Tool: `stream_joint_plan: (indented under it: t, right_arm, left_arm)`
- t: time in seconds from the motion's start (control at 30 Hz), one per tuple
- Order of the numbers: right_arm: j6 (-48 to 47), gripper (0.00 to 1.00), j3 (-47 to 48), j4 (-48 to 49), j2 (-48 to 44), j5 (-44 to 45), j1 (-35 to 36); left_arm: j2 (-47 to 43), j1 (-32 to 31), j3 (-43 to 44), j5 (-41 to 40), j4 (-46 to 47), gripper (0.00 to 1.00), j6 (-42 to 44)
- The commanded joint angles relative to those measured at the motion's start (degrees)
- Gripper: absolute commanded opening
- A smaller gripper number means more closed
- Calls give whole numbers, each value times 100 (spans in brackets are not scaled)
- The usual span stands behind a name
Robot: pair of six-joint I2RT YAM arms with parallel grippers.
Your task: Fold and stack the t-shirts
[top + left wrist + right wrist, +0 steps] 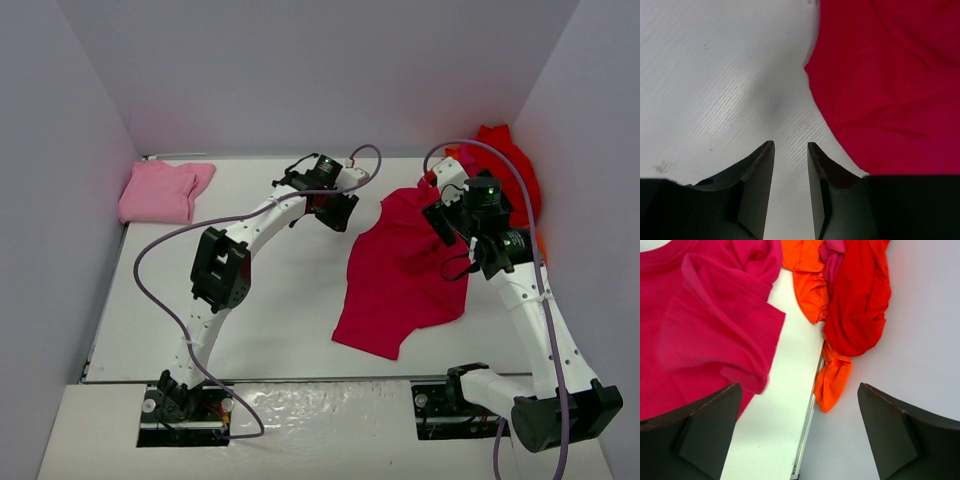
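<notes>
Shirts: four: pink (160, 192), crimson (400, 270), red (510, 165), orange (807, 285)
Left fingers (757, 175): slightly parted, empty, left of crimson
Right fingers (710, 420): wide apart, empty

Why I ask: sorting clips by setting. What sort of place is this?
Probably a robot lab test cell: plain white walls boxing in a white table, two bolted arms, loose t-shirts.

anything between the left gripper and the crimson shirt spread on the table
Nothing visible. Only a strip of white table lies between the left gripper and the near edge of the crimson-magenta cloth t-shirt.
</notes>
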Motion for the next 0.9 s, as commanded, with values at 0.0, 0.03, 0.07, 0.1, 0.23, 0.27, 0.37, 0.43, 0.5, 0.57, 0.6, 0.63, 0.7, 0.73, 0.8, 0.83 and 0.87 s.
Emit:
stream_joint_plan:
  t: [0.0,0.03,0.07,0.1,0.23,0.27,0.37,0.43,0.5,0.57,0.6,0.63,0.7,0.73,0.8,0.83,0.87]
  right_arm:
    - [-49,100,232,320,-298,515,-89]
    - [-51,100,263,317,-317,566,-109]
    - [-51,100,292,313,-335,616,-131]
    - [-58,100,305,311,-350,644,-143]
    - [-71,100,273,314,-378,666,-153]
    - [-65,100,254,318,-384,650,-163]
    - [15,99,208,300,-393,410,-196]
    - [68,94,210,279,-370,246,-204]
    - [114,89,242,255,-335,101,-214]
    - [163,89,276,245,-286,-6,-214]
    - [187,89,293,239,-265,-33,-214]
    - [194,89,300,225,-251,-53,-214]
    - [189,90,301,215,-243,-56,-214]
    - [195,91,295,218,-249,-62,-214]
    - [209,92,276,217,-256,-101,-214]
    - [217,93,266,219,-258,-117,-214]
    - [223,93,256,222,-259,-130,-214]
  left_arm:
    - [-122,-200,671,304,-116,30,43]
    - [-83,-233,760,335,-123,30,43]
    - [-43,-265,854,357,-131,30,43]
    - [17,-294,956,367,-152,30,79]
    - [412,-370,1564,457,-281,31,253]
    - [506,-376,1725,492,-288,31,253]
    - [935,-381,2086,813,-300,31,248]
    - [1229,-381,2350,1147,-374,30,243]
    - [1478,-381,2560,1622,-436,29,206]
    - [1632,-381,2630,1815,-446,29,134]
    - [1687,-381,2641,1839,-445,29,122]
    - [1702,-381,2634,1793,-458,27,122]
    - [1736,-396,2627,1496,-498,24,122]
    - [1756,-393,2616,1408,-513,22,136]
    - [1781,-392,2575,1373,-564,22,152]
    - [1791,-398,2551,1380,-598,20,156]
    - [1805,-412,2534,1386,-639,18,169]
